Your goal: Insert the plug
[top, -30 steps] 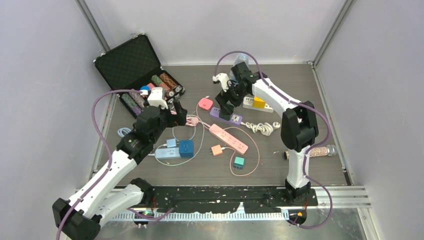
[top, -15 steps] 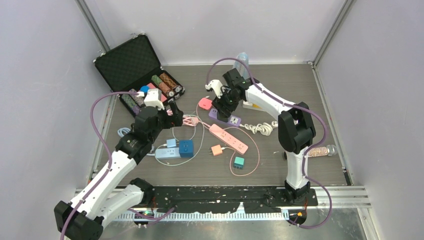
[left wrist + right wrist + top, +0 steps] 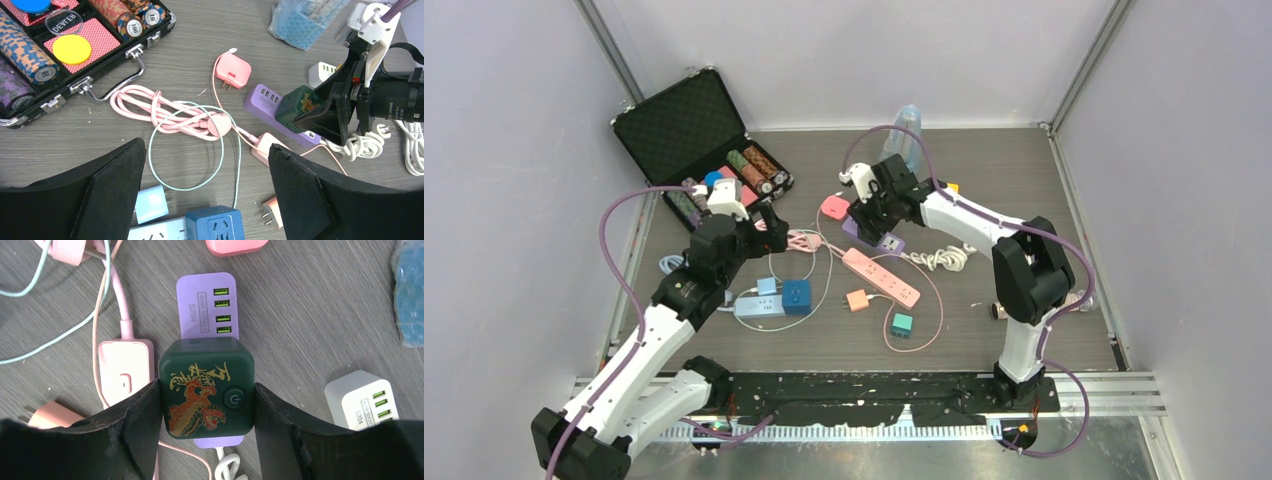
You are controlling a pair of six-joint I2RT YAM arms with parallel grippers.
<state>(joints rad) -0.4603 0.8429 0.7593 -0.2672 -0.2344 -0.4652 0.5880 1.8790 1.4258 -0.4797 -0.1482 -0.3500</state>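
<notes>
My right gripper point(image 3: 206, 405) is shut on a dark green cube plug point(image 3: 205, 387) with a gold and red dragon print and a power button. The cube sits over the purple power strip point(image 3: 207, 305), whose green USB ports show beyond it. In the left wrist view the green cube point(image 3: 299, 102) is held over the purple strip point(image 3: 262, 102). In the top view my right gripper point(image 3: 871, 212) is at the purple strip point(image 3: 886, 243). My left gripper point(image 3: 207, 192) is open and empty above a blue cube socket point(image 3: 215, 225) and a teal cable loop.
A pink power strip point(image 3: 882, 277), pink charger point(image 3: 834, 207), orange plug point(image 3: 857, 299), teal cube point(image 3: 902, 324), white cord point(image 3: 944, 256) and light blue strip point(image 3: 759, 305) lie mid-table. An open poker chip case point(image 3: 694, 135) stands at back left. A blue bottle point(image 3: 906, 125) stands behind.
My right gripper has closed on the green cube over the purple strip. My left arm has shifted slightly left.
</notes>
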